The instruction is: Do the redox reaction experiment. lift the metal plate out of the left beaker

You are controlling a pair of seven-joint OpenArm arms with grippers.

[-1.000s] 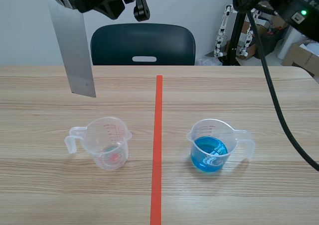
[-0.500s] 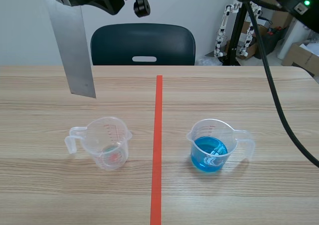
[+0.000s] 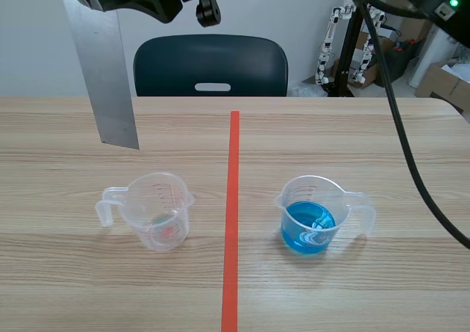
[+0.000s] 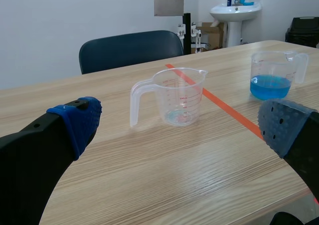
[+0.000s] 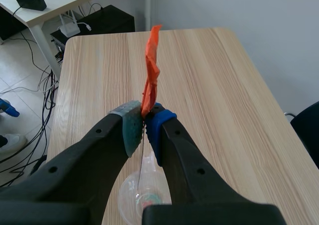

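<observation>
Presently: the metal plate (image 3: 105, 75) is clear of the liquid. It hangs upright in the air over the left beaker (image 3: 156, 211), lower edge well above the rim, no contact. The right claw (image 5: 143, 123) is clenched on the plate's top edge. The right wrist view shows the two pads pinching the sheet, seen edge-on, with the left beaker's mouth straight below. The right arm crosses the top of the scene view to reach that side. The left claw (image 4: 180, 123) is released, fingers wide apart, low over the desk (image 3: 367, 134), nothing between them; the left beaker stands ahead of it. Left beaker: clear plastic, spout toward the tape line (image 3: 232, 214), handle on the side away from it. It holds only a thin film of pale liquid on the bottom, with a reddish and greenish tinge seen from above. Right beaker (image 3: 314, 214): same type, spout toward the line, handle away from it, blue liquid filling roughly the lower half. The beakers stand one on each side of the tape line, well apart. Writing: a red graduation scale is printed on the left beaker's wall; the numerals are too small to read. A dark chair (image 3: 210, 66) stands behind the desk's far edge.
</observation>
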